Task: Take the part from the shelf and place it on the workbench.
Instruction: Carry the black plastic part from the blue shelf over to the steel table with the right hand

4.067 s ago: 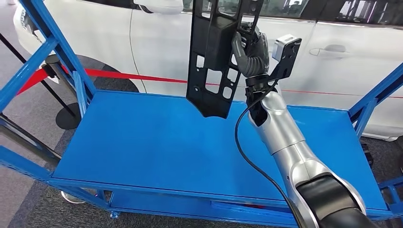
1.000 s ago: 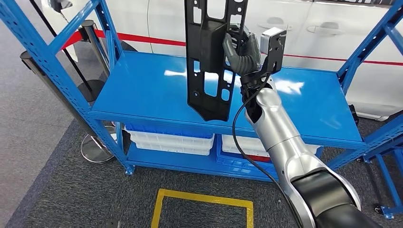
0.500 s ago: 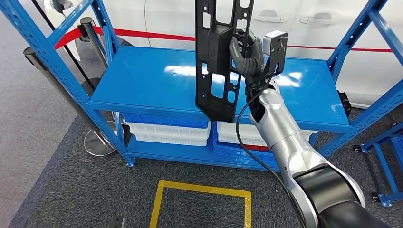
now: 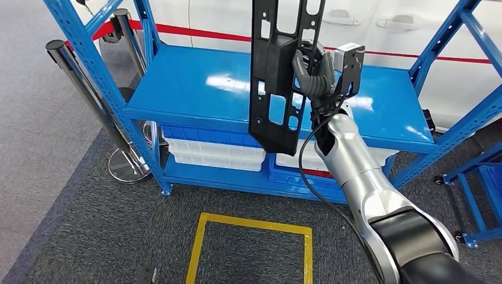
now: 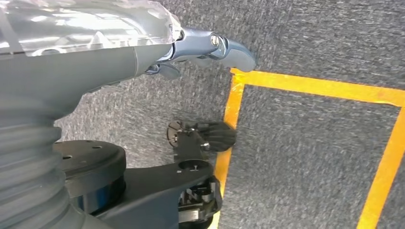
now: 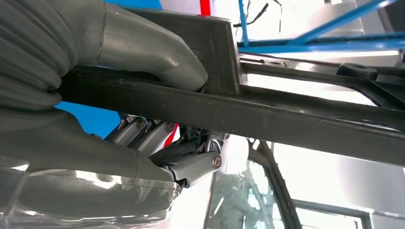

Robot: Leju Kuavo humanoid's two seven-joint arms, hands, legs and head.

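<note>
Holding black perforated plastic panel (image 4: 278, 77) upright above blue shelf (image 4: 195, 89) | right hand (image 4: 314, 71) clamped on panel | left hand (image 5: 210, 45) hangs over grey carpet (image 5: 310, 129), fingers apart, empty

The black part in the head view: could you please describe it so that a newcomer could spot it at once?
Find the blue shelf in front of the white car. Before its top board, the silver right arm rises, and its right hand grips the black part. It is a long, flat, upright plastic panel with rectangular cut-outs, the only black thing held in the air.
</note>
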